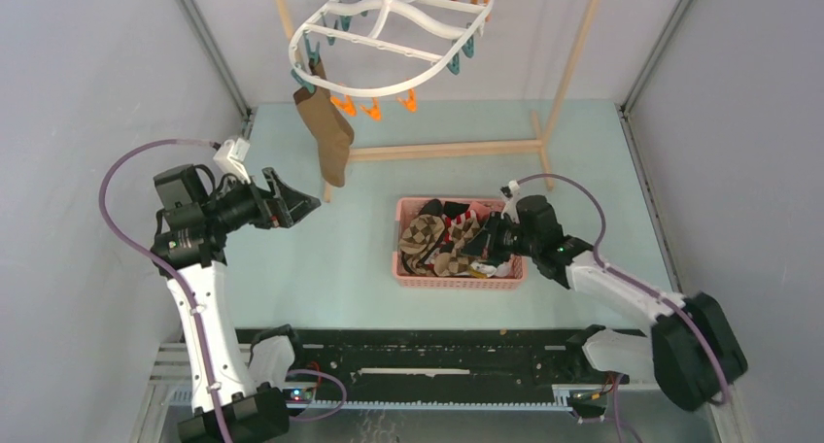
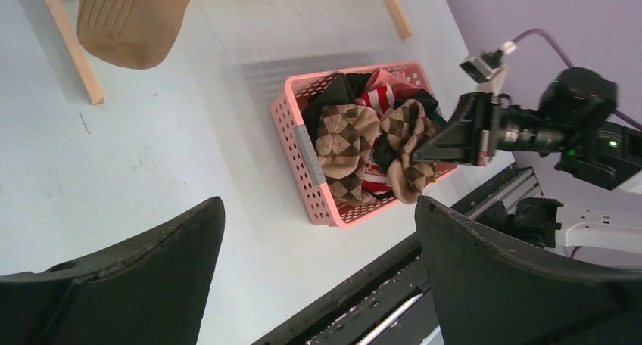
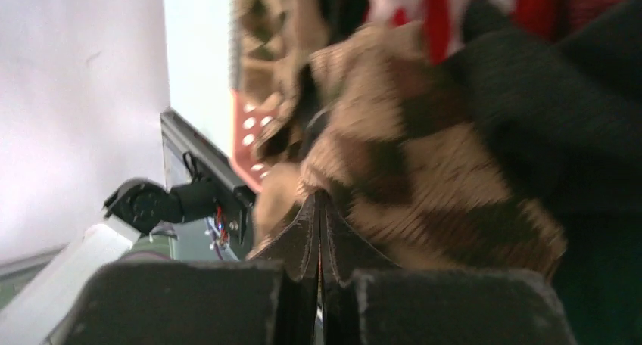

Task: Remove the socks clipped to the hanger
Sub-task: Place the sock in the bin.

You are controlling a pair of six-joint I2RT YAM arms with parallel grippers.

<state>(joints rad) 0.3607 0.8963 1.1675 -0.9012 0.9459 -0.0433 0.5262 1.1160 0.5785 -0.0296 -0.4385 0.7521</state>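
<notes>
One tan-brown sock (image 1: 326, 137) hangs clipped at the left rim of the hanger (image 1: 393, 14). One pink basket (image 1: 457, 281) holds a heap: two argyle socks (image 2: 344, 133), a striped sock (image 2: 376, 101) and black ones. Left pincer (image 1: 296, 208): fingers apart, raised just beside the hanging sock. Right pincer (image 1: 476, 244): fingers together, tips against an argyle sock. Open surface (image 1: 321, 268) lies left of the basket.

Bright, even, diffuse light, faint soft shadows; right wrist view close, its argyle sock (image 3: 424, 178) motion-smeared.

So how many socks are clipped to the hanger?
1: a brown sock hangs from the left end of the hanger. The hanger's far edge is cut off, so more may be hidden.
</notes>
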